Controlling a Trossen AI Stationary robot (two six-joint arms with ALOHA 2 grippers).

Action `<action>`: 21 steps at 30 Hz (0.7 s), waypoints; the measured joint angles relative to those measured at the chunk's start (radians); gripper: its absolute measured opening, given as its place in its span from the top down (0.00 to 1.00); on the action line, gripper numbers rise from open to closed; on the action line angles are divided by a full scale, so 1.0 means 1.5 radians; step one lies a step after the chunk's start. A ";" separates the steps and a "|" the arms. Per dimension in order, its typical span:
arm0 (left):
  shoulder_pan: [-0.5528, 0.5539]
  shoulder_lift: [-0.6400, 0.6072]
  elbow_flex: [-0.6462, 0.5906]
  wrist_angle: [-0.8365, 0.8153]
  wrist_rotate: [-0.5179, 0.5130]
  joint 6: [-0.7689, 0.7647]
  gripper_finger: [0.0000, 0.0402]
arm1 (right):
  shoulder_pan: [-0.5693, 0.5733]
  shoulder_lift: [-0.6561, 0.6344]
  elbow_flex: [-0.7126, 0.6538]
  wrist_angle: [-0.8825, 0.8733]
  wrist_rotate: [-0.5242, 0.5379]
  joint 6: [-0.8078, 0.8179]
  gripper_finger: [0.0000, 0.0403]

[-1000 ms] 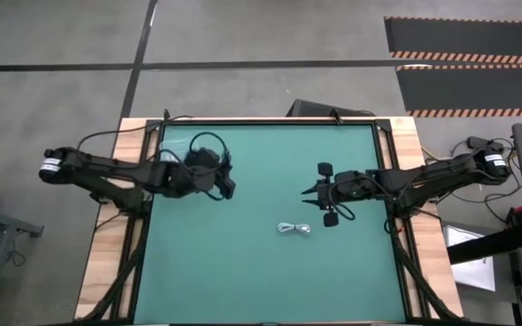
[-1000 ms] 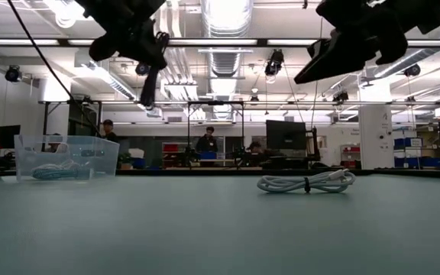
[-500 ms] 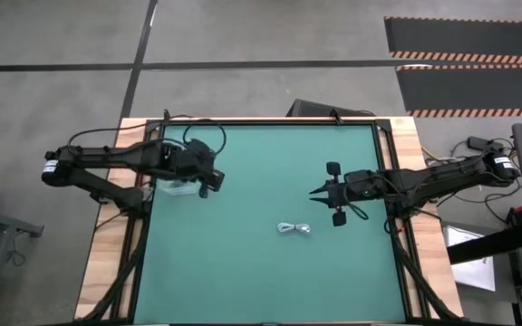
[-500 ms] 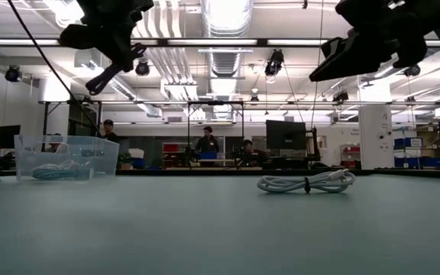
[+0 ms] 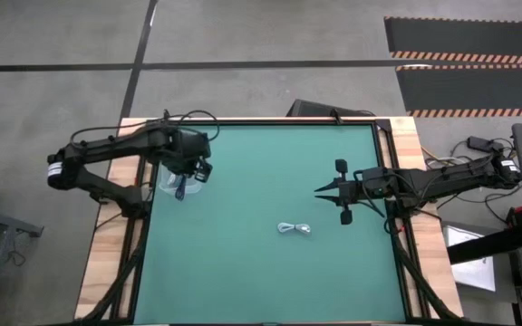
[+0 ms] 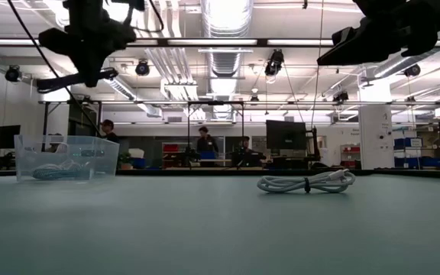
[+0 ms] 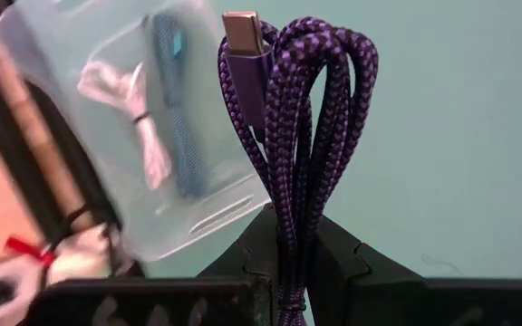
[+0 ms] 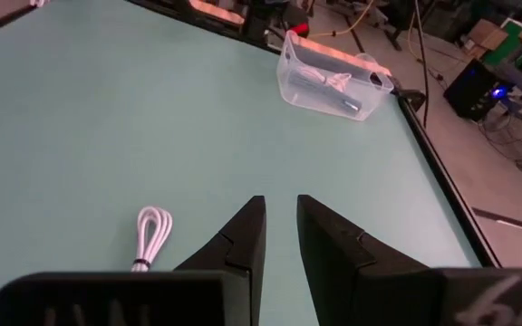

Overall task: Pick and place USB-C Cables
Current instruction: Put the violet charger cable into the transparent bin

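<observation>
My left gripper is shut on a dark purple braided cable bundle and hovers over the clear container at the table's left edge. A white cable and a teal cable lie in the container. Another white cable bundle lies flat on the green mat, also in the low view and the right wrist view. My right gripper hangs in the air up and to the right of it, fingers a narrow gap apart, touching nothing. My left gripper pinches the purple cable bundle between its two fingers near the middle of the bundle. The loops and the USB-C plug stick out past the fingertips. The bundle is lifted clear, above the container.
The clear container stands near the mat's far left corner. Wooden table edges and black frame rails border the green mat. Open mat lies between the arms and toward the near edge. People and desks show in the room beyond.
My left gripper, still shut on the purple cable, has swung a little further toward the left edge and turned, ending over the container. My right gripper has drawn back a little toward the right edge and risen. The white cable on the mat has stayed put.
</observation>
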 joint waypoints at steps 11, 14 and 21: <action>0.115 0.115 0.031 -0.094 0.078 0.139 0.96 | 0.000 0.004 0.000 0.001 0.000 -0.002 0.86; 0.141 0.157 0.056 -0.095 0.080 0.199 0.96 | 0.000 0.004 0.000 0.000 0.000 -0.002 0.86; 0.205 0.238 0.081 -0.096 0.080 0.305 0.96 | 0.000 0.004 0.000 0.000 0.000 -0.002 0.86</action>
